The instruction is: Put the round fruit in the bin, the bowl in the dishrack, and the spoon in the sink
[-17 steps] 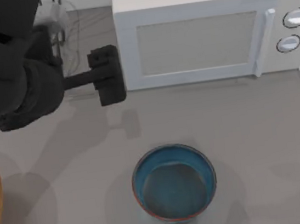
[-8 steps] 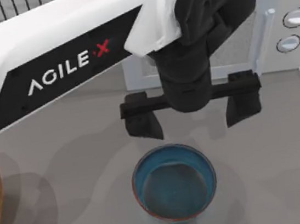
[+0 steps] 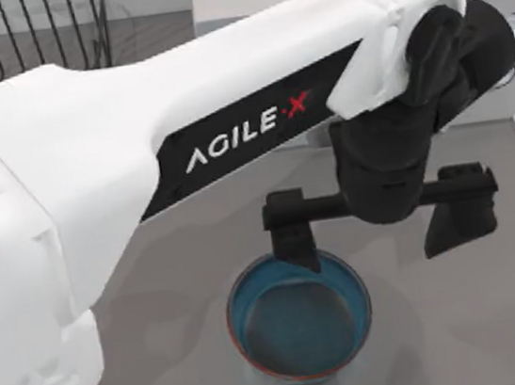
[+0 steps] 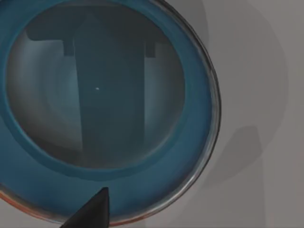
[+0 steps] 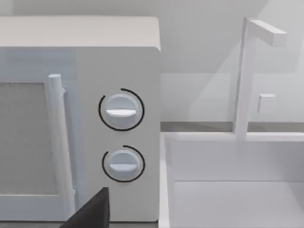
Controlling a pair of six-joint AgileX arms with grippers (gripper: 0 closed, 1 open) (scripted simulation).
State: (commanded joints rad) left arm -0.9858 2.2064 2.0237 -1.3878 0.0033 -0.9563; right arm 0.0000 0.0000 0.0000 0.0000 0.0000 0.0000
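The bowl sits on the table near its front edge. The left gripper hangs above the bowl's far rim, one finger over the rim, the other to the right of it. The dishrack stands at the far left, the microwave behind, and the sink just beside the microwave.

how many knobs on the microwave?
2. Both sit on the microwave's control panel beside the door handle, stacked: upper knob, lower knob directly beneath it. In the top view the left arm covers most of the microwave.
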